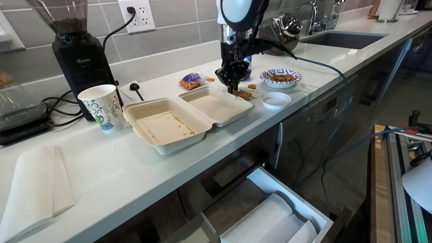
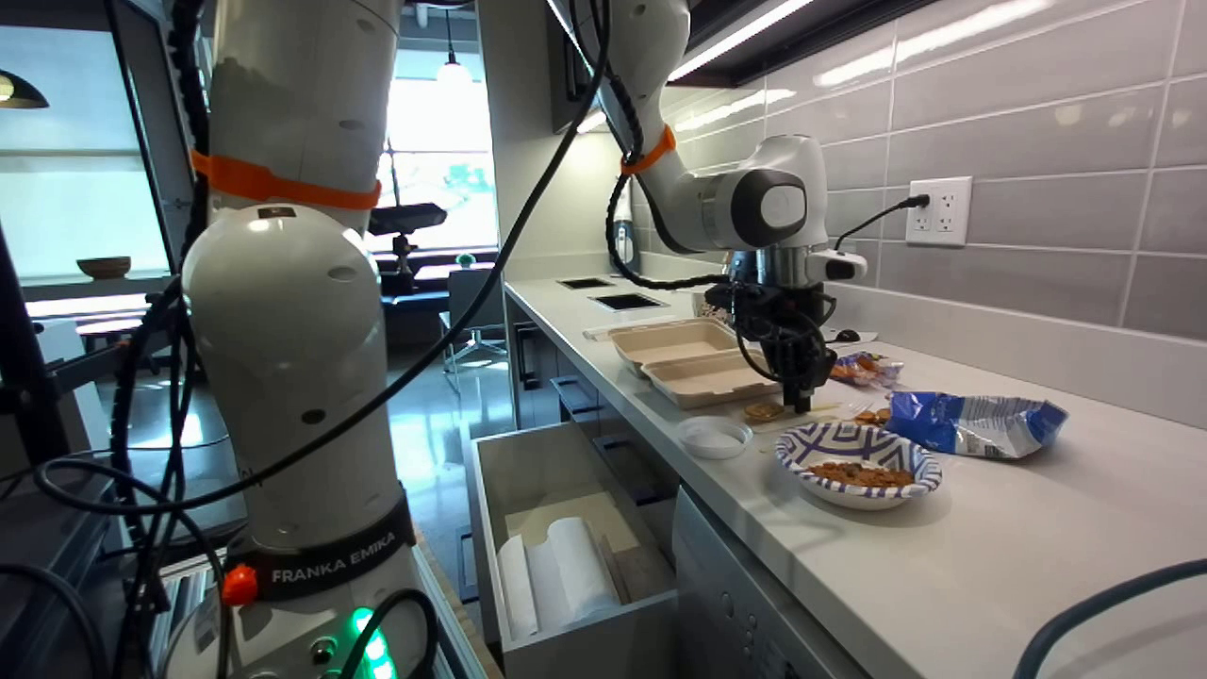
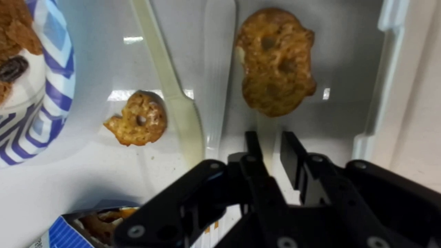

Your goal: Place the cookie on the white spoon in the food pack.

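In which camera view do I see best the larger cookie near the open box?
The wrist view: the larger cookie appears big, seen from above, its whole outline and dents uncovered by the hand. Both exterior views show it only small, close to the hand, with little surface detail.

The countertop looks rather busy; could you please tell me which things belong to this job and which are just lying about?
For the job: cookie, white spoon mostly hidden under it, open food pack, gripper.

Not part of it: paper cup, patterned bowl, shallow white dish, smaller broken cookie, blue snack bag, coffee grinder.
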Controlling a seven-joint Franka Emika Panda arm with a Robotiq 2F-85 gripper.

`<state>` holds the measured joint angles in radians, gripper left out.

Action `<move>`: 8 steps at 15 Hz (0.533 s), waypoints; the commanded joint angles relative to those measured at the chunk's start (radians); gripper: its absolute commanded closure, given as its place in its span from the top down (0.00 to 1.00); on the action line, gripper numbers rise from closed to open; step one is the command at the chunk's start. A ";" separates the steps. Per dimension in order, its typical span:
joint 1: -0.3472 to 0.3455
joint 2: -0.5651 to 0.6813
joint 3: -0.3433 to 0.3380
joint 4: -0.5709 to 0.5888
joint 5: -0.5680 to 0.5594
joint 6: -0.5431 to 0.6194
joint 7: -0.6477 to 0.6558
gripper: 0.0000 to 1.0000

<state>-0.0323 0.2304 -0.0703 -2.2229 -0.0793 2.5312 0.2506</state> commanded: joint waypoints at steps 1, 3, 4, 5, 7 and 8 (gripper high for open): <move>0.009 0.017 -0.005 0.017 0.014 -0.006 0.007 0.02; 0.008 0.017 -0.005 0.018 0.015 -0.007 0.007 0.03; 0.008 0.018 -0.006 0.018 0.014 -0.007 0.008 0.03; 0.009 0.019 -0.006 0.019 0.013 -0.008 0.009 0.03; 0.009 0.020 -0.007 0.023 0.011 -0.014 0.011 0.03; 0.011 0.020 -0.009 0.026 0.005 -0.020 0.015 0.03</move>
<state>-0.0323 0.2313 -0.0709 -2.2218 -0.0792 2.5312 0.2507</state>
